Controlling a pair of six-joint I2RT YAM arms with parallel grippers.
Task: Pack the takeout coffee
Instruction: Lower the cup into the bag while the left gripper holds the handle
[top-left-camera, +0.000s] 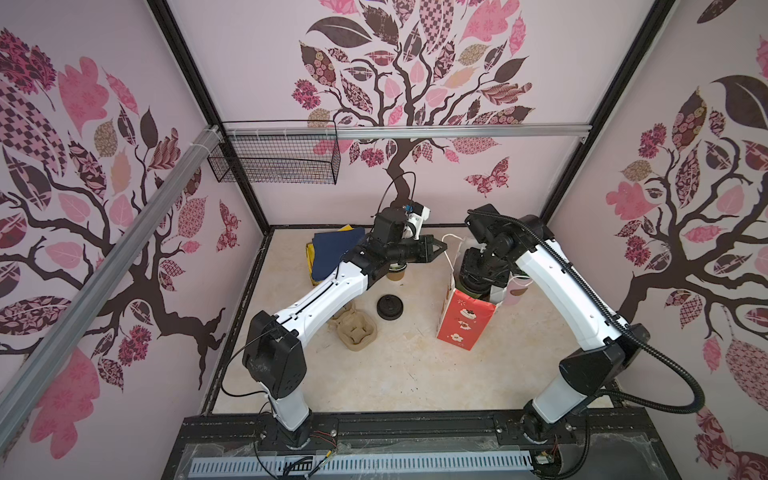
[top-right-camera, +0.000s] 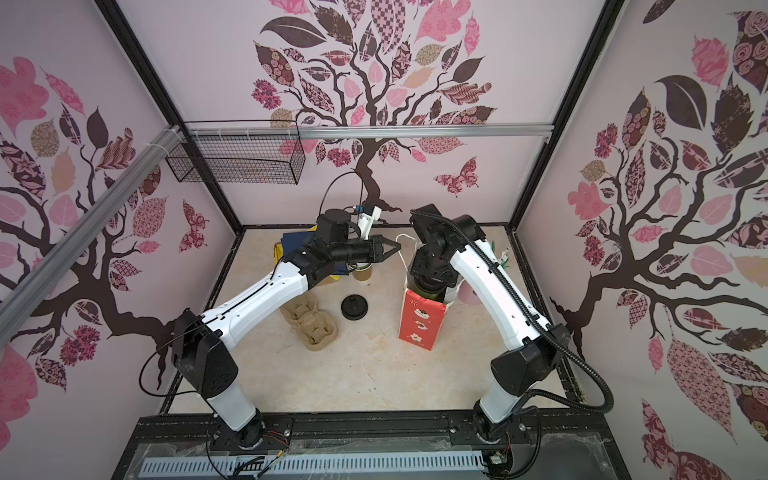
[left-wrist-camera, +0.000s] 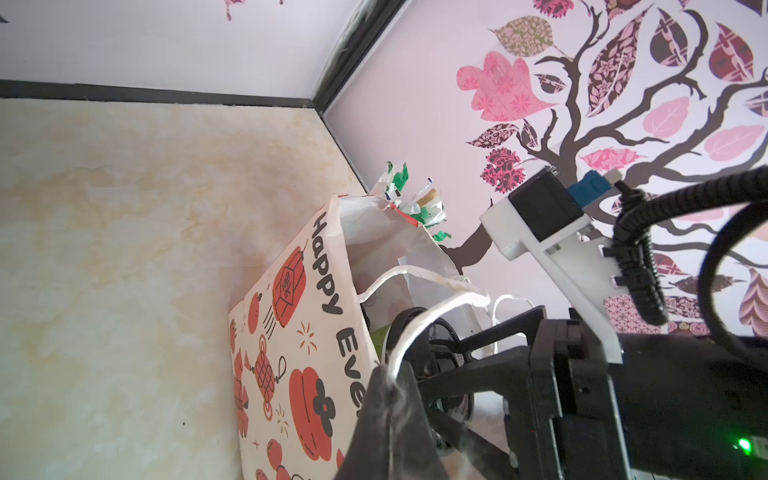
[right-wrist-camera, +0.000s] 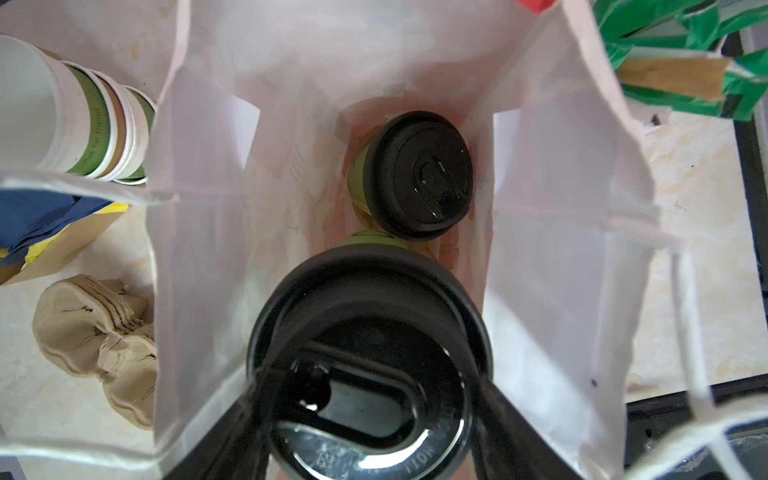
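Takeout coffee cup (right-wrist-camera: 365, 286): our right end effector (right-wrist-camera: 370, 374) grips it inside the bag (right-wrist-camera: 199, 270) above the second cup (right-wrist-camera: 419, 174); our left end effector (left-wrist-camera: 390, 386) pinches the handle (left-wrist-camera: 428, 311).

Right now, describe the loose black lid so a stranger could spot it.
Start at the red paper bag. Between it and the tan cup carriers lies the black lid, flat on the table. Unlike the lids inside the bag, it has no cup underneath.
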